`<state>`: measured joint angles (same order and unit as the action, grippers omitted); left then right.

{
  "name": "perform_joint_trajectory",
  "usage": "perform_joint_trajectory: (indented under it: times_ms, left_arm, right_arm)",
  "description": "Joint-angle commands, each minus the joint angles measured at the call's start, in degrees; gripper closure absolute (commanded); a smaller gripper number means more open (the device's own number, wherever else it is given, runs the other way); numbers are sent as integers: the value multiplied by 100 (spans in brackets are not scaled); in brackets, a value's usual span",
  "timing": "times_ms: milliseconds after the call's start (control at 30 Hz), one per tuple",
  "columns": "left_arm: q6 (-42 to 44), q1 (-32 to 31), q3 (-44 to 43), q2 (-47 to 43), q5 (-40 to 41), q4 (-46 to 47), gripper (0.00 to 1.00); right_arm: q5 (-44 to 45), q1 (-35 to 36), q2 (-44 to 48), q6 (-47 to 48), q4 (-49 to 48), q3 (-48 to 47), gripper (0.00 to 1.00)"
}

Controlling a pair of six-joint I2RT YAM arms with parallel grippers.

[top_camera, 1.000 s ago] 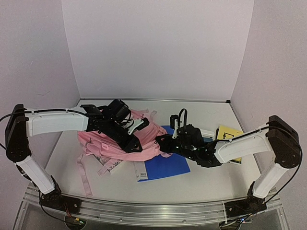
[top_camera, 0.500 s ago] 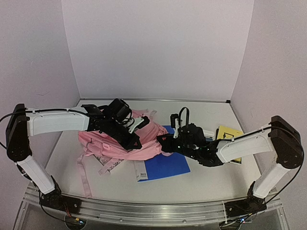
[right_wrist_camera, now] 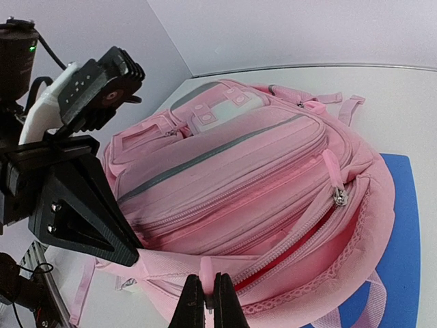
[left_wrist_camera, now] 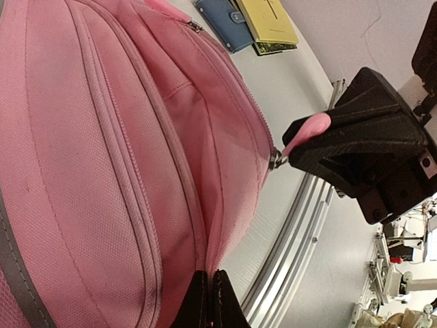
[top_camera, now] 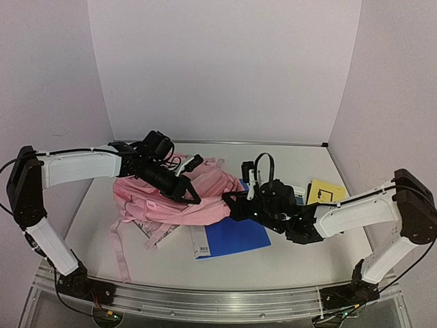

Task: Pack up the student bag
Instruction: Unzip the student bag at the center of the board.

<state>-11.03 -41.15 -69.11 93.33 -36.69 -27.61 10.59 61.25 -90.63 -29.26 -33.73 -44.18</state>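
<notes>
The left fingers [left_wrist_camera: 198,311] are closed on a fold of pink fabric at the edge of the student bag [top_camera: 179,205], beside a zip seam. The right fingers [right_wrist_camera: 193,311] are pinched shut on a pink zip pull [right_wrist_camera: 206,268] at the bag's nearest rim. In the left wrist view the same pull is seen stretched taut from its slider.

The bag lies on the counter [top_camera: 287,263] between the two sets of fingers, which are set just apart on its edge. Its zipped front pockets face up. A second pink pull [right_wrist_camera: 330,167] hangs on a silver slider just beyond the right fingers. One zip there stands partly open on a red lining [right_wrist_camera: 300,247].

One blue folder [top_camera: 235,239] is partly covered by the bag. A white label [top_camera: 200,242] is carried at its corner, the print too small to be read. One printed sheet [top_camera: 153,231] shows from under the bag's other side, also unreadable.

Farther off, one yellow booklet [left_wrist_camera: 268,20] and one small blue case [left_wrist_camera: 222,24] lie side by side. Dark marks on the booklet cannot be made out.
</notes>
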Motion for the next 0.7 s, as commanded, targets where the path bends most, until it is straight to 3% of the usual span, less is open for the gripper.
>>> perform_joint_trajectory:
  times_ms: [0,667]
  left_arm:
    - [-121,159,-542,211,-436,562,100]
    - [-614,356,-870,438,-1313,745,100]
  right_arm:
    - [155,399,-46,93,-827,-114,100]
    - [1349,1351,-833,480,-1427,-680,100]
